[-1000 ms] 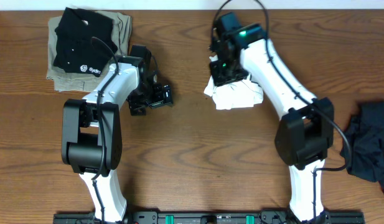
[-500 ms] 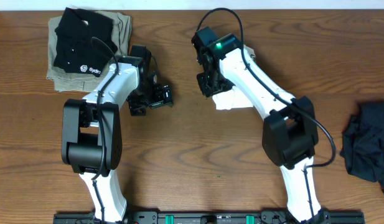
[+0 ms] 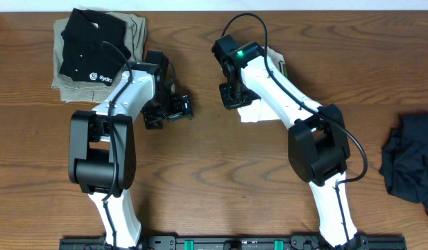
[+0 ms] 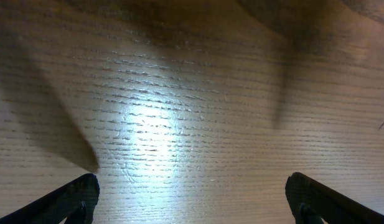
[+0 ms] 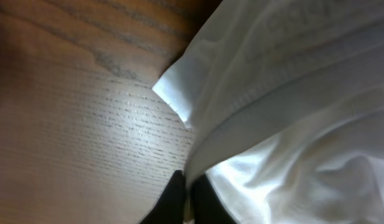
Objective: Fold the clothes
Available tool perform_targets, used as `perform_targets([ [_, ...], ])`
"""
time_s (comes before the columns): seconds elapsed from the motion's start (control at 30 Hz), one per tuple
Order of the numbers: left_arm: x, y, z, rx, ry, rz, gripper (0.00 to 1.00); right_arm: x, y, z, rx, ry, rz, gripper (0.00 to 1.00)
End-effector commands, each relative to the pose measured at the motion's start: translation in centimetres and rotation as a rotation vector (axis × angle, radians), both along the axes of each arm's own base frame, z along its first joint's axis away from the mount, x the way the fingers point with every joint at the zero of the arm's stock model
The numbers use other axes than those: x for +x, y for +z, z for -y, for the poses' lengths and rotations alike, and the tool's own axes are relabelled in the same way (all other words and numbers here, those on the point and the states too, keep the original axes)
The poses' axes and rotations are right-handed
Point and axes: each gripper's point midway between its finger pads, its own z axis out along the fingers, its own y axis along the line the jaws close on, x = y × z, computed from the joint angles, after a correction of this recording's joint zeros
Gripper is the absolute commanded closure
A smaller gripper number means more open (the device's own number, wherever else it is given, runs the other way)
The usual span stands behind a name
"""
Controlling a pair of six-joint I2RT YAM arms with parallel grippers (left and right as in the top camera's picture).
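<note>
White T-shirt (image 3: 252, 113) bunched mid-table, toward the far edge. Right gripper (image 5: 184, 198) pinched tight on its hem. Left gripper (image 4: 192, 196) spread wide over bare table (image 3: 214, 173), holding nothing.

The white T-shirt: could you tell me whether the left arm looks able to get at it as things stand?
Probably yes: bare table separates the open left pincer from the white T-shirt, though the right arm overhangs most of it.
</note>
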Motion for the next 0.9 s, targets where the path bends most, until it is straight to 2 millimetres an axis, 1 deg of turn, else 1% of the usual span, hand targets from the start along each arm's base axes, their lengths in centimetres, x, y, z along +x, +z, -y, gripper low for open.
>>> perform_targets([
  [0.0, -0.1, 0.6, -0.1, -0.007, 0.002, 0.008, 0.03, -0.5, -1.7, -1.0, -0.008, -0.003, -0.020, 0.99],
  [0.07, -0.1, 0.6, -0.1, -0.007, 0.002, 0.009, 0.02, -0.5, -1.8, -1.9, 0.017, 0.008, -0.011, 0.99],
  [0.2, -0.1, 0.6, -0.1, -0.007, 0.002, 0.011, 0.03, -0.4, -1.6, -4.9, 0.103, 0.046, 0.017, 0.99],
  [0.27, 0.0, 0.6, -0.1, -0.008, 0.002, 0.012, 0.03, -0.7, -1.6, -5.8, 0.109, 0.068, 0.025, 0.99],
  [0.33, 0.0, 0.6, -0.1, -0.008, 0.002, 0.013, 0.03, -1.2, -1.6, -6.3, 0.106, 0.093, 0.023, 0.98],
  [0.37, 0.0, 0.6, -0.1, -0.008, 0.002, 0.013, 0.02, -1.4, -1.6, -6.4, 0.103, 0.099, 0.021, 0.90],
  [0.4, 0.0, 0.6, -0.1, -0.008, 0.002, 0.013, 0.03, -1.5, -1.5, -6.5, 0.103, 0.104, 0.020, 0.87],
  [0.5, 0.0, 0.6, -0.1, -0.007, 0.002, 0.013, 0.03, -1.4, -0.9, -6.9, 0.129, 0.105, 0.021, 0.86],
  [0.6, 0.0, 0.6, -0.1, -0.008, 0.002, 0.013, 0.03, -1.2, 0.4, -6.9, 0.145, 0.103, 0.037, 0.84],
  [0.67, 0.0, 0.6, -0.1, -0.007, 0.002, 0.012, 0.03, -0.4, 2.1, -6.2, 0.133, 0.088, 0.074, 0.82],
  [0.73, 0.0, 0.6, -0.1, -0.008, 0.002, 0.012, 0.02, 1.0, 4.4, -4.6, 0.107, 0.011, 0.135, 0.75],
  [0.77, 0.0, 0.6, -0.1, -0.007, 0.002, 0.012, 0.03, 1.9, 5.8, -3.5, 0.101, -0.041, 0.173, 0.68],
  [0.8, 0.0, 0.6, -0.1, -0.007, 0.002, 0.012, 0.03, 2.8, 7.3, -2.5, 0.111, -0.077, 0.208, 0.47],
  [0.83, 0.0, 0.6, -0.1, -0.007, 0.002, 0.012, 0.02, 3.7, 8.4, -1.6, 0.127, -0.100, 0.236, 0.35],
  [0.87, 0.0, 0.6, -0.1, -0.007, 0.002, 0.012, 0.03, 4.8, 9.6, -0.4, 0.141, -0.132, 0.265, 0.31],
])
